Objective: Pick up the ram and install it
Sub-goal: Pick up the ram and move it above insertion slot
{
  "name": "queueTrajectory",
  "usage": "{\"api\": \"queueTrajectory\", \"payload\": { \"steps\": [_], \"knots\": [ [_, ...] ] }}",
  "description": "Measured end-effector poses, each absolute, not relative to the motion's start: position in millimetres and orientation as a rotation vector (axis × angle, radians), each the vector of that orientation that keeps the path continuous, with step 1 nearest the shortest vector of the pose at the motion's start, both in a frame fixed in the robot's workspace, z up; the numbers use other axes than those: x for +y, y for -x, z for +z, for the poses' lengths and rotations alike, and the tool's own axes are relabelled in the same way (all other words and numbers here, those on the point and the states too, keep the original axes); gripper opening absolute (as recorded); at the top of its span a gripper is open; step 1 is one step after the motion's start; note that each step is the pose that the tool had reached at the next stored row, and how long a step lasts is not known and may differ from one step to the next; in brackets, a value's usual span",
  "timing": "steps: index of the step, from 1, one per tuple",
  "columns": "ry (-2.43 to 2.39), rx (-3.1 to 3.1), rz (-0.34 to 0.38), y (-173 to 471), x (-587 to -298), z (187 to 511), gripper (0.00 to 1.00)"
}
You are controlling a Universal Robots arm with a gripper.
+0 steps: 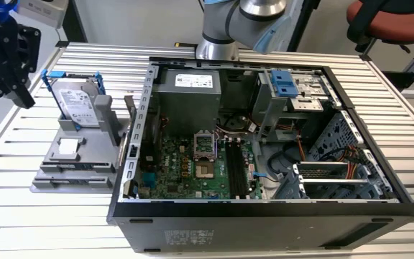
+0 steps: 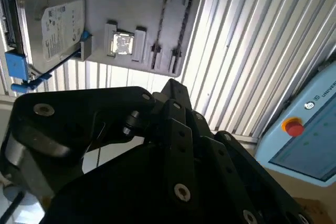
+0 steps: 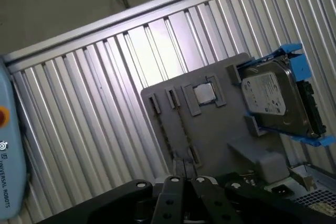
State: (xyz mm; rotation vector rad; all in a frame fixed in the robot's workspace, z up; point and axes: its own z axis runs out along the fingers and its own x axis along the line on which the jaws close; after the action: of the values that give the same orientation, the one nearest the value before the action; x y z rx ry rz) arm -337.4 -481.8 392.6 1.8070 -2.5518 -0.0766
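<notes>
- The gripper point(image 3: 181, 167) hangs above the grey holder point(image 3: 215, 129), its 2 fingers pressed together and pinching nothing.
- In the exterior view it sits at the exterior view's left, well apart from the open computer case point(image 1: 264, 213).
- A ram point(image 2: 162, 22) stick seems to stand on edge in each of the holder's 2 long slots. Each shows as a thin strip that is hard to make out.
- A hard drive point(image 1: 77, 102) in a blue frame stands upright on the holder.
- The black motherboard slots point(image 1: 237, 167) lie inside the case.
</notes>
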Motion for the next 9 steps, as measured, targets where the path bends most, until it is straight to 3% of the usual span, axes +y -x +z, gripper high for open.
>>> {"api": "queueTrajectory", "payload": {
  "steps": [9],
  "knots": [
    [-2.006, -2.393, -0.074, 337.5, -481.8, 392.6, 0.0]
  ]
}}
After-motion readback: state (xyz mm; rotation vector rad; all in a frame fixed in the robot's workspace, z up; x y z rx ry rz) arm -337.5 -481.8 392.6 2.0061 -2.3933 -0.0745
